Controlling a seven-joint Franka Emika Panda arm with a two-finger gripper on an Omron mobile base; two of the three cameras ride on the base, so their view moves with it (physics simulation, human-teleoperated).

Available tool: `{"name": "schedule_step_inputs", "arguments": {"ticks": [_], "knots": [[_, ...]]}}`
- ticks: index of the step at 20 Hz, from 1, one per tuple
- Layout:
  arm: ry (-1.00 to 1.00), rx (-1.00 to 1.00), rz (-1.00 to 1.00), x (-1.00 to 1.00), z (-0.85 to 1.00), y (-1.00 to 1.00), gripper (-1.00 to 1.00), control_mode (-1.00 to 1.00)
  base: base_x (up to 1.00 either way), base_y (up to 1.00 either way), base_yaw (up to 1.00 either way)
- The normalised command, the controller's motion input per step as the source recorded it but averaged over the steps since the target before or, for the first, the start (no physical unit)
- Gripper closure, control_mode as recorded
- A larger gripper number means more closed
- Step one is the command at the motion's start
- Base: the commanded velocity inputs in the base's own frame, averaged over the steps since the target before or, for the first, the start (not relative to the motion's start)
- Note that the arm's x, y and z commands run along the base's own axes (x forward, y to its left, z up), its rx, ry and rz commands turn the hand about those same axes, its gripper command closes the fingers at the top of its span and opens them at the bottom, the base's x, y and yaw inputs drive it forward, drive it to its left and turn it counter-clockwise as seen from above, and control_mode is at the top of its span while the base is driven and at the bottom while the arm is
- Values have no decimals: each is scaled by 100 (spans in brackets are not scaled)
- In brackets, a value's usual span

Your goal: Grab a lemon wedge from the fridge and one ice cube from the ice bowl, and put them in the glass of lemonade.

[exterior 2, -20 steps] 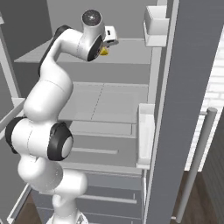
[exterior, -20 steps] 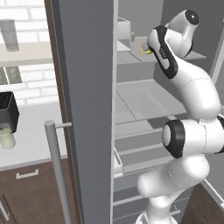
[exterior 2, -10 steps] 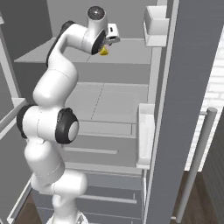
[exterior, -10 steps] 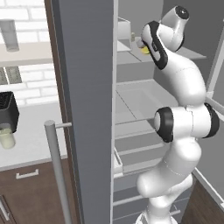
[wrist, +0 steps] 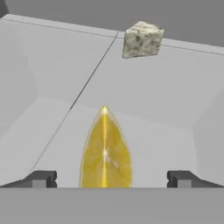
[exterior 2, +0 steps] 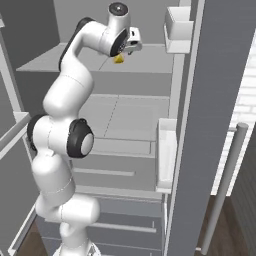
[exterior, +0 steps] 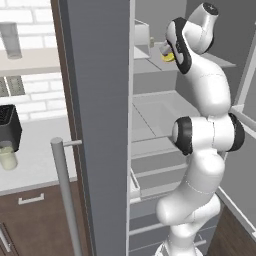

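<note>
fridge [exterior 2: 210, 100]: both doors stand open; the arm reaches into the upper shelf.
worktop [exterior: 35, 160]: left of the fridge in the left base view; it carries the glass.
shelf [wrist: 144, 96]: the upper fridge shelf; the wedge lies on it, with a pale mottled block [wrist: 142, 39] farther back, well apart from the wedge.
glass [exterior: 7, 156]: on the worktop, just beside a dark appliance [exterior: 9, 127]; holds pale liquid. It sits well apart from the arm.
claw [wrist: 109, 178]: spread wide, empty, above the shelf, tilted down toward the wedge. In the hand view one tip shows on each side of the wedge, with clear shelf between each tip and the fruit.
wedge [wrist: 105, 153]: bright yellow, lying on the shelf, thin edge up, centred between the tips and not touched by either. It also shows as a yellow spot by the hand [exterior 2: 119, 58].
step: first pick, the lemon from the fridge; the claw is lined up but has not closed.
next: probably a little more advance so the pads sit alongside the wedge's body, then close evenly; the thin, slick slice may tip or slide if one pad lands first.
left to do: carry the wedge to the glass, then the ice cube.
</note>
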Motion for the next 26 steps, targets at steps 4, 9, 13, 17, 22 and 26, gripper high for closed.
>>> {"name": "schedule_step_inputs", "arguments": {"ticks": [4,9,13,17,22,26], "knots": [[8,0,3,7,-12,2,-100,-100,0,0,0],[0,0,2,6,-20,17,-100,-100,0,0,0],[0,0,0,1,-39,16,-100,-100,0,0,0],[-2,0,0,3,-34,7,-100,-100,0,0,0],[-1,0,0,4,-11,0,-100,-100,0,0,0],[0,0,0,0,-9,0,-100,-100,0,0,0]]}}
